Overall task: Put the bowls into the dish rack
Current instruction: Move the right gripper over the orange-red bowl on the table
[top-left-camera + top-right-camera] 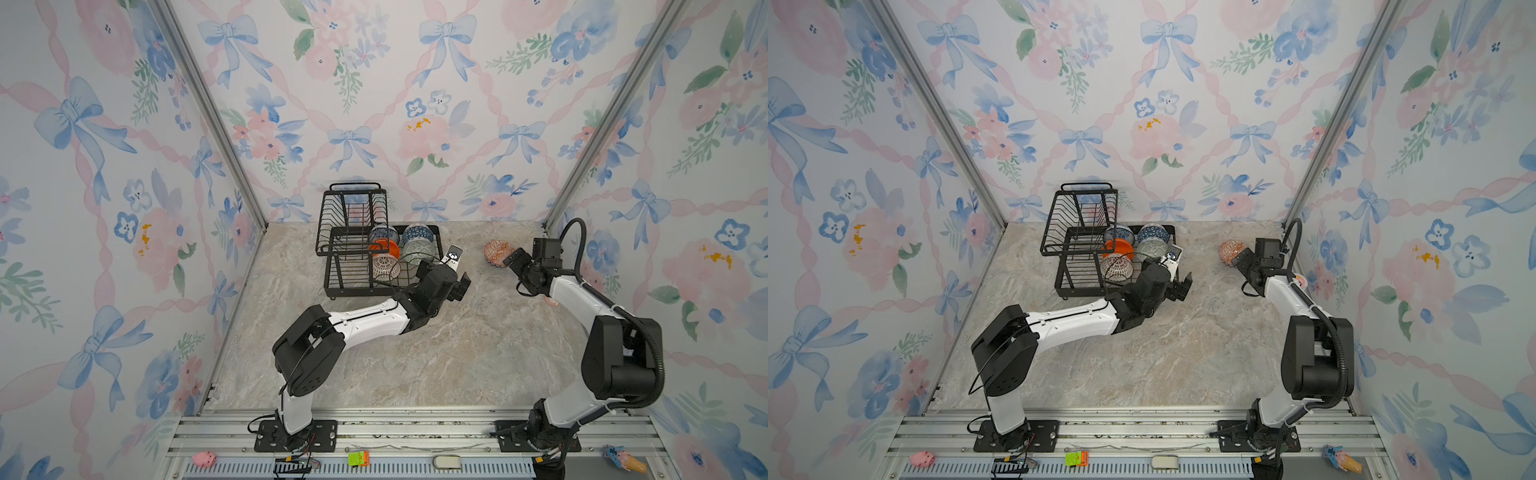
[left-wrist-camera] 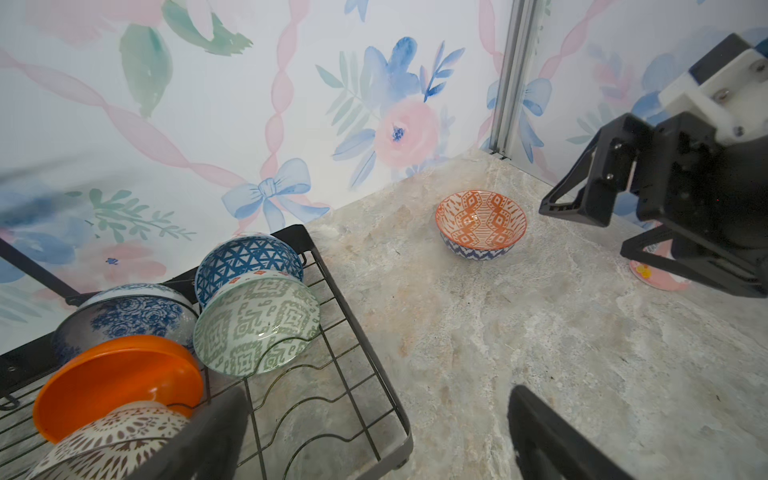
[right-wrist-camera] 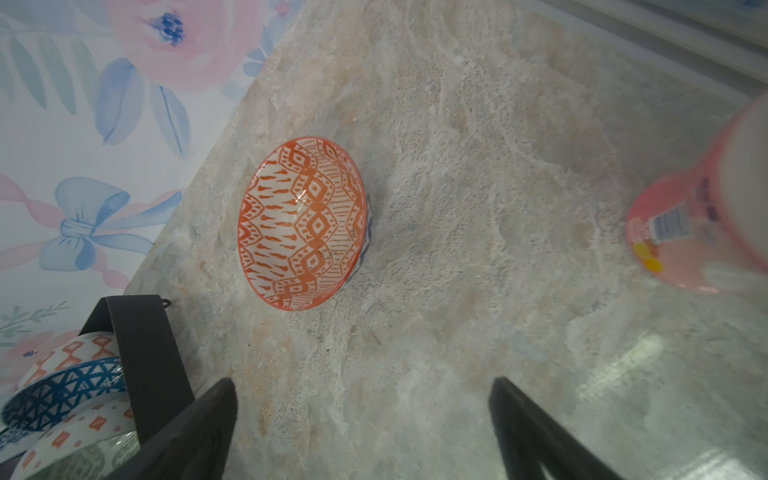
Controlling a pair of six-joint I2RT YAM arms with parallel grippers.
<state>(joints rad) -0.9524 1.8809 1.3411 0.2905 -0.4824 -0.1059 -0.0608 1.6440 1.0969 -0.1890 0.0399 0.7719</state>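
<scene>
The black dish rack (image 1: 328,286) stands at the back edge of the table (image 1: 415,353), a bit left of the middle. Five bowls stand on their sides in the right part of its bottom tray. At the back are the blue flower bowl (image 2: 124,311) and the blue triangle bowl (image 2: 245,259). In front of them are the plain orange bowl (image 2: 112,382) and the pale green bowl (image 2: 257,328). The white bowl with dark lines (image 2: 116,440) is at the very front.

The left gripper (image 2: 374,395) is at the front right corner of the rack. Its fingers are spread wide and hold nothing. One finger is over the rack and the other is over the table.

The orange and white bowl (image 1: 496,251) is on the table, not in the rack. It sits open side up near the back edge, to the right of the rack and well apart from it.

The right gripper (image 3: 363,384) is just beside this bowl and points at it. Its fingers are spread wide and hold nothing.

A pink cup (image 3: 685,232) is on the table near the right edge, mostly hidden under the right arm in both top views.
</scene>
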